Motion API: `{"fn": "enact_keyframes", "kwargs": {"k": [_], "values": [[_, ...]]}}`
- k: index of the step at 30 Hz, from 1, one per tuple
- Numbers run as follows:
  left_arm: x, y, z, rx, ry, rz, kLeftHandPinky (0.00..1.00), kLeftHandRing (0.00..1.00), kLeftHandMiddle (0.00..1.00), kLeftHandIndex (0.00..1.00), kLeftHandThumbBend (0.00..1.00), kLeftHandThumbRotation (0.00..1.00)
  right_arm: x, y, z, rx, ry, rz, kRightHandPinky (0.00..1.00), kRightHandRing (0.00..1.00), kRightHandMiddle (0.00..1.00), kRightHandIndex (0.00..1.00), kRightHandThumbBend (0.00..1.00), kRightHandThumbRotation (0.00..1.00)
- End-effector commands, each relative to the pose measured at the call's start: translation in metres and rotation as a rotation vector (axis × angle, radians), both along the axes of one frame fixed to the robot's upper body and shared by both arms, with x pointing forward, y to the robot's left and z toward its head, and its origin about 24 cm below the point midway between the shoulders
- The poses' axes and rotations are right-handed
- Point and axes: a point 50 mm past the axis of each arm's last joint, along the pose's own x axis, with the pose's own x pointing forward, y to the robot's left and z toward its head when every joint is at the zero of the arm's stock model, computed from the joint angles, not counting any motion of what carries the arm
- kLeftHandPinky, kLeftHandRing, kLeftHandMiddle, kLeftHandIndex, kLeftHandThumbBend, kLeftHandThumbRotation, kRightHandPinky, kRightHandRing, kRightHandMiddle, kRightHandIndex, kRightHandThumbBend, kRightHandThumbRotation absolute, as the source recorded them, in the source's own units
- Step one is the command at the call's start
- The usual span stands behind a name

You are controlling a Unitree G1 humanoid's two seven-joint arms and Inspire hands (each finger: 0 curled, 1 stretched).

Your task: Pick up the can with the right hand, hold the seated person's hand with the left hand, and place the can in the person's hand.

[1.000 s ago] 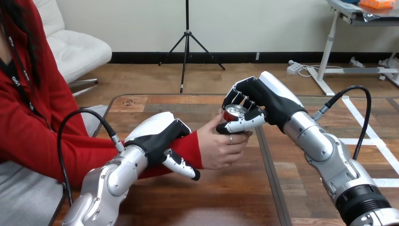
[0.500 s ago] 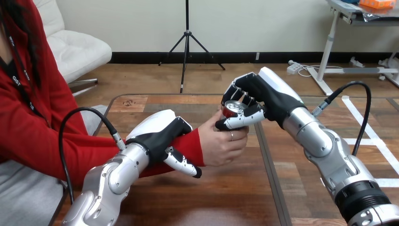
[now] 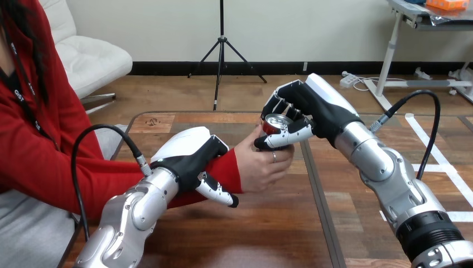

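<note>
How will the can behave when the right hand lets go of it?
Probably stiff: the can shows no dent on its visible top under the right hand's curled fingers. Its smooth metal skin is likely slippery, so it may slide. Roughly upright in the person's hand, it could tip unless they close round it.

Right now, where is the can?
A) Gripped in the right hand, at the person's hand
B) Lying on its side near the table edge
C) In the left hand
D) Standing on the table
A: the right hand has its fingers and thumb curled round the can, held with its lower part in the person's hand, clear of the table.
</note>
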Motion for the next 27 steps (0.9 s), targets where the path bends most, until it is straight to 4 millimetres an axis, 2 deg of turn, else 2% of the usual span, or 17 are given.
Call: {"fn": "enact_keyframes", "kwargs": {"k": [1,3,4,6,12,13,15,21,22,27], "values": [[0.017,-0.042,0.080,-0.055,-0.336,-0.178,0.28,0.38,0.45,0.48,0.61,0.06,0.016,0.027,0.094,0.085,-0.281,0.088,0.41,0.50,0.54,0.56,0.75,0.16],[0.016,-0.041,0.081,-0.054,-0.337,-0.179,0.29,0.39,0.46,0.49,0.60,0.08,0.015,0.027,0.094,0.085,-0.278,0.087,0.42,0.51,0.55,0.57,0.76,0.22],[0.016,-0.041,0.081,-0.055,-0.338,-0.179,0.30,0.41,0.47,0.50,0.58,0.10,0.015,0.026,0.094,0.085,-0.278,0.087,0.43,0.52,0.56,0.59,0.77,0.29],[0.015,-0.040,0.081,-0.056,-0.339,-0.180,0.30,0.41,0.48,0.51,0.57,0.12,0.015,0.025,0.095,0.083,-0.276,0.087,0.43,0.52,0.57,0.59,0.77,0.34],[0.014,-0.038,0.082,-0.061,-0.341,-0.179,0.32,0.43,0.50,0.53,0.56,0.14,0.014,0.022,0.095,0.075,-0.269,0.082,0.46,0.55,0.59,0.61,0.81,0.53],[0.014,-0.038,0.082,-0.063,-0.341,-0.178,0.32,0.44,0.51,0.54,0.57,0.14,0.014,0.021,0.095,0.073,-0.270,0.083,0.47,0.55,0.60,0.62,0.82,0.59],[0.013,-0.037,0.083,-0.066,-0.340,-0.177,0.33,0.44,0.51,0.54,0.57,0.14,0.014,0.020,0.095,0.066,-0.275,0.084,0.48,0.56,0.60,0.62,0.83,0.64],[0.012,-0.034,0.083,-0.074,-0.332,-0.172,0.36,0.47,0.53,0.57,0.63,0.11,0.014,0.017,0.094,0.042,-0.289,0.083,0.50,0.57,0.61,0.63,0.87,0.81],[0.012,-0.034,0.083,-0.074,-0.330,-0.171,0.38,0.49,0.55,0.58,0.66,0.10,0.013,0.016,0.094,0.040,-0.292,0.082,0.50,0.57,0.61,0.63,0.88,0.87],[0.011,-0.032,0.083,-0.072,-0.318,-0.166,0.42,0.55,0.60,0.62,0.72,0.11,0.013,0.013,0.093,0.031,-0.300,0.080,0.50,0.57,0.61,0.63,0.90,0.95]]}}
